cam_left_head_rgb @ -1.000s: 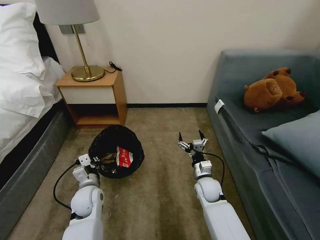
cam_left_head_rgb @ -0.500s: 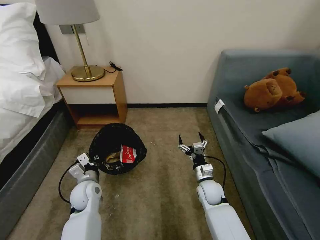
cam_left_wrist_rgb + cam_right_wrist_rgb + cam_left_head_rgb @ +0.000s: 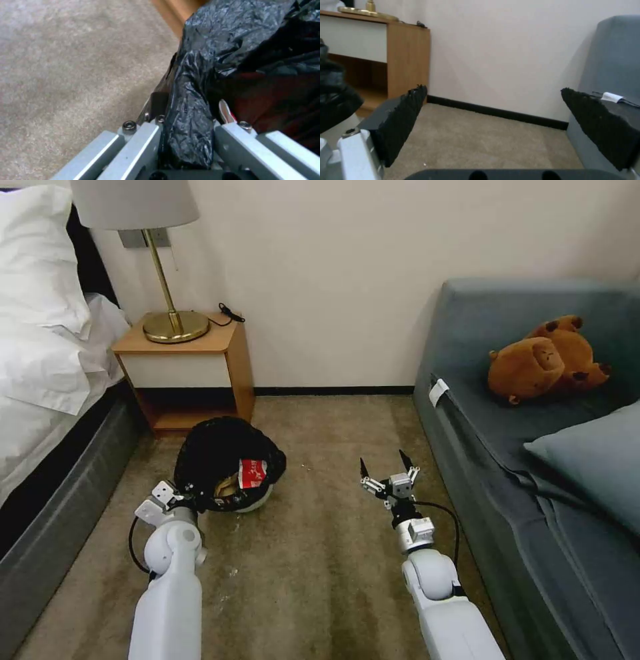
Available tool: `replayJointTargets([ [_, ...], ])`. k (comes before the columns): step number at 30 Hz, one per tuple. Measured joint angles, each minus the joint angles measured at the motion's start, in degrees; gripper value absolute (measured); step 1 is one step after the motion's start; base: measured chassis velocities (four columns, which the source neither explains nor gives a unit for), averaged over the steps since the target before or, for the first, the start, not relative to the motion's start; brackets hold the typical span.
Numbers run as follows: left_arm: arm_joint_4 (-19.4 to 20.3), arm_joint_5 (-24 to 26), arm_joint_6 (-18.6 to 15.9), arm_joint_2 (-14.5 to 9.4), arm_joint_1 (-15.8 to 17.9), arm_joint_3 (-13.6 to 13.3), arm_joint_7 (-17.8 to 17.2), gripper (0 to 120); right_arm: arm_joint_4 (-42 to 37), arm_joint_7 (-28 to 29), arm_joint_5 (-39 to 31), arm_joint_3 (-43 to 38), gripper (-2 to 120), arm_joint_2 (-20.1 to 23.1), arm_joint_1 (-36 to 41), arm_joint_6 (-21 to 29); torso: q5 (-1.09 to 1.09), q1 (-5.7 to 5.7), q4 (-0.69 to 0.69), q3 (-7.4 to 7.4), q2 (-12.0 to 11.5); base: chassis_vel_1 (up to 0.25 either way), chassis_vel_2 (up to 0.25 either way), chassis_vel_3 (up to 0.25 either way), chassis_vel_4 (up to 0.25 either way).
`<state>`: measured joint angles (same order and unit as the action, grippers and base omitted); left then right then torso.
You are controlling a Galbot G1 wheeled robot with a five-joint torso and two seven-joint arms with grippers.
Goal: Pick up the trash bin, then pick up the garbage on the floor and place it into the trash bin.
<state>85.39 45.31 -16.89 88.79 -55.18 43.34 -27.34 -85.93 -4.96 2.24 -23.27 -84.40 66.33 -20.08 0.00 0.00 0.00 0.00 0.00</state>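
Head view: my left gripper (image 3: 190,499) is closed on the near rim of the trash bin (image 3: 227,463), the black bag pinched between my fingers. The bin is tilted, its white side showing low at the right, and it sits on the carpet (image 3: 320,553) just in front of the wooden nightstand (image 3: 190,373), near the bed's lower edge. Inside the bin I can see a red-and-white packet (image 3: 252,473) and a tan scrap (image 3: 227,488) beside it.

From my left wrist, the crinkled black bag (image 3: 190,105) runs straight between my two fingers (image 3: 140,142), which clamp it on either side; a sliver of red and white shows just past the far finger.

My right gripper (image 3: 388,471) hangs above the carpet between the bin and the grey sofa (image 3: 533,447), jaws spread wide with nothing between them. From my right wrist, the two black pads (image 3: 400,122) stand well apart, framing bare carpet, the baseboard and the wall.
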Motion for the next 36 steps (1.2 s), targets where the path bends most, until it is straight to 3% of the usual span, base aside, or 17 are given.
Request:
replayJointTargets([
  [16, -7.91, 1.76, 2.35, 0.39, 3.7, 0.37, -4.05, 2, 0.26, -4.46, -0.79, -2.14, 100, 0.49, 1.48, -2.17, 0.06, -0.01, 0.03, -0.02, 0.01, 0.0, 0.0, 0.0, 0.0],
  [24, -8.27, 2.5, 1.98, 0.05, 4.08, 0.37, -3.74, 3, -0.22, -6.59, -1.39, -2.82, 100, 0.84, 2.74, -2.54, 0.0, 0.0, 0.02, -0.01, 0.01, 0.0, 0.0, 0.0, 0.0],
  [36, -6.38, 2.48, 0.82, 0.18, 3.42, -0.02, -2.8, 45, 0.55, -8.89, -1.07, -2.93, 100, 0.72, 2.91, -3.91, -0.06, 0.0, -0.02, 0.0, 0.0, 0.0, 0.0, 0.0, 0.0],
])
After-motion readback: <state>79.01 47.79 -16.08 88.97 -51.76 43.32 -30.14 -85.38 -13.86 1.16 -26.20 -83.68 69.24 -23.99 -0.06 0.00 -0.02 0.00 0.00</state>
